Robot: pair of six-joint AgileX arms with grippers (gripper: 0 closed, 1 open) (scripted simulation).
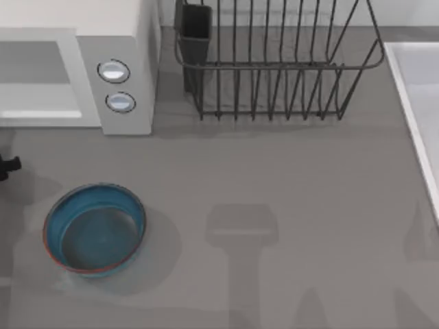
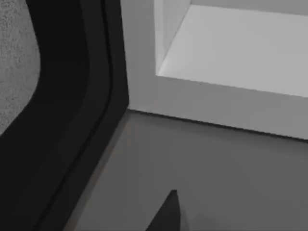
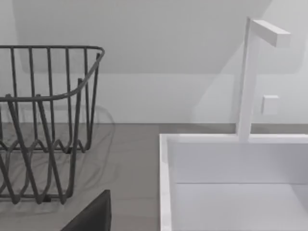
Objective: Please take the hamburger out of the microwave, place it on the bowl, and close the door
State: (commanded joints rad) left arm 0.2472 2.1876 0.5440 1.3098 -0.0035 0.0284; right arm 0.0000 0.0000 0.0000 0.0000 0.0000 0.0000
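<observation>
Top view, left to right. At the table's left edge, a small dark part of my left arm (image 1: 8,166) projects just in front of the microwave (image 1: 123,41); whether that gripper is released or clenched cannot be told. The microwave occupies the rear left, its two round silvery buttons (image 1: 114,71) on the front panel, with the pale cavity to their left. In my left wrist view the cavity's white floor (image 2: 240,48) lies open above the grey table (image 2: 216,173), beside the black frame of the microwave's open door. The hamburger cannot be made out. The bowl (image 1: 58,212), blue with a reddish rim, stands in front of the microwave, apart from it. The black wire rack (image 1: 274,68) stands at rear centre. A white sink (image 1: 418,103) lies at the right edge; my right wrist view shows its basin (image 3: 166,183) and upright faucet (image 3: 245,82) beside the rack.
</observation>
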